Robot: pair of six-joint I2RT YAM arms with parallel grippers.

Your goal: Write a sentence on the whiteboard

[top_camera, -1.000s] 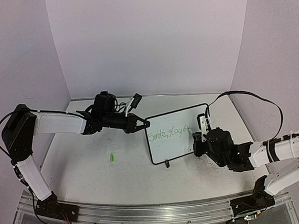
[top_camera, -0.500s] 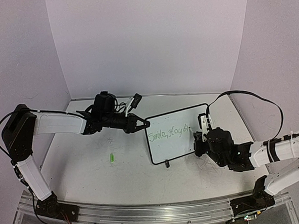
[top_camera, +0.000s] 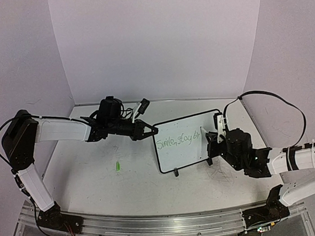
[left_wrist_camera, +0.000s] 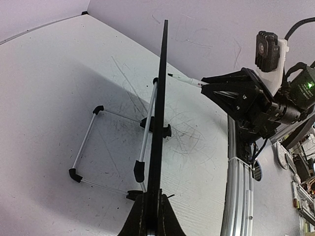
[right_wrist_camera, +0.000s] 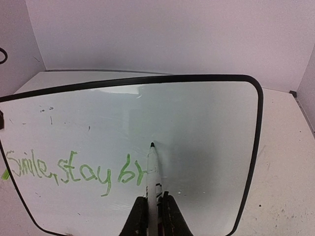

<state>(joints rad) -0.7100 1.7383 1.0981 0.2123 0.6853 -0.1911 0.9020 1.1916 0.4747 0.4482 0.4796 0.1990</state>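
Observation:
The whiteboard [top_camera: 188, 158] stands tilted on the table, black-framed. My left gripper [top_camera: 150, 131] is shut on its left edge. In the left wrist view the whiteboard [left_wrist_camera: 160, 93] shows edge-on, running up from the left gripper [left_wrist_camera: 156, 200]. The sentence [right_wrist_camera: 74, 169] in green reads "Smile, stay br" and also shows as the sentence [top_camera: 177, 141] from above. My right gripper [right_wrist_camera: 153, 200] is shut on a white marker [right_wrist_camera: 153, 172]. Its dark tip sits at the board's surface just right of the last letter. The right gripper [top_camera: 211, 144] is at the board's right part.
A small green cap [top_camera: 118, 166] lies on the table left of the board. The board's wire stand [left_wrist_camera: 83, 142] rests on the table behind it. Faint grey scribbles mark the tabletop. An aluminium rail [top_camera: 153, 222] runs along the near edge.
The right wrist has shifted right and away from the near edge, carrying the marker rightward along the writing. The left arm and the board have stayed put.

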